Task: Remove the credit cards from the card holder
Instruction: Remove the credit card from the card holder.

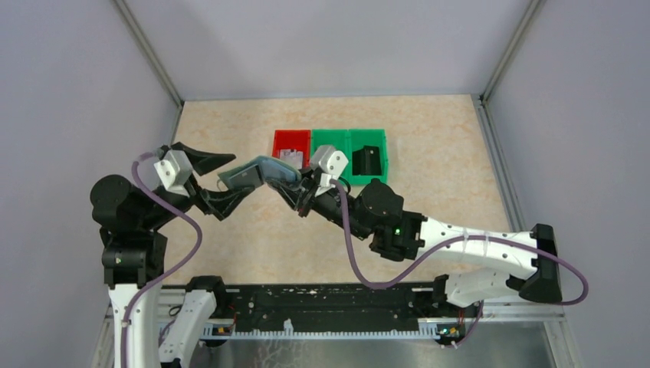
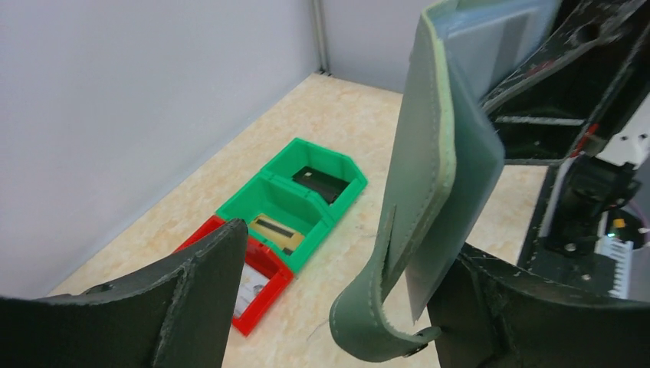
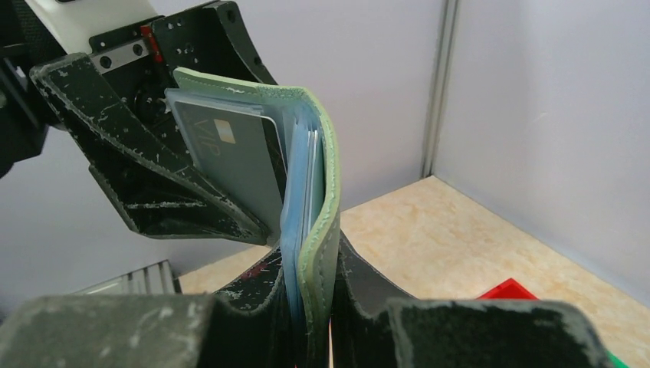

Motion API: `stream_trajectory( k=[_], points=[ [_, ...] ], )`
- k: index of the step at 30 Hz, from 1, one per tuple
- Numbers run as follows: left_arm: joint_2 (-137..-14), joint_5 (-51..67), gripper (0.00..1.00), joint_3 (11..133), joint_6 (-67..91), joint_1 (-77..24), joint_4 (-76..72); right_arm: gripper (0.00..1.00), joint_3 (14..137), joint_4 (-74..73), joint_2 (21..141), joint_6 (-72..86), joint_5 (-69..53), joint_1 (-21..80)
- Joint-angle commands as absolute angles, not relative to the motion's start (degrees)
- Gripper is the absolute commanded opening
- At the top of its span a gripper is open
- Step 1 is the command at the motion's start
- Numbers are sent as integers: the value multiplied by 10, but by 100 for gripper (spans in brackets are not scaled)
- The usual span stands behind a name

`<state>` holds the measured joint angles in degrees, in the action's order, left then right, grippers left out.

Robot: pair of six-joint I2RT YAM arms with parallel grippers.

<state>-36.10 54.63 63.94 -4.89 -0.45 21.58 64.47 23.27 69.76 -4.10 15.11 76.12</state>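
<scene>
Right wrist: found the right gripper (image 3: 310, 295) clamped on the lower edge of the card holder (image 3: 328, 184), held upright in the air, well above the table. Noted a grey credit card (image 3: 230, 161) standing part-way out of the pale inner pocket, with thin blue layers (image 3: 308, 172) packed just beside it; could not tell whether pocket or more cards. Judged the pinch narrow: risked the holder pivoting or slipping free if a card were tugged sideways rather than along its pocket. Feared also two cards dragging out together from so tight a stack.

Left wrist: saw the left gripper (image 2: 349, 253) spread wide, holding nothing, with the holder standing between its fingers, close against one. Could snag the dangling tab (image 2: 375, 322) on closing.

Beyond, had plenty of bare table (image 2: 360, 130) for moving, out to the red bin (image 2: 264, 303) and green bins (image 2: 306, 195), one with a dark card (image 2: 322, 182) inside. Met grey walls (image 2: 153, 92) close behind those.
</scene>
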Motion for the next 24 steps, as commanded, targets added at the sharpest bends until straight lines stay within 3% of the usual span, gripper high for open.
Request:
stream_trajectory(
  k=[1,5,11,13,18,24],
  points=[
    [-361,622,83,657,35,-4,155,0,640,256,664,-5,115,757],
    [-374,702,81,673,56,-4,162,0,640,248,654,42,79,743],
    [-371,728,81,653,117,-4,121,0,649,245,660,81,63,741],
    [-371,732,76,654,120,-4,120,0,640,254,657,98,55,737],
    [-372,734,48,657,119,-4,119,0,621,271,644,124,49,731],
    [-374,761,42,661,133,-4,124,0,586,301,623,179,6,707]
  ],
)
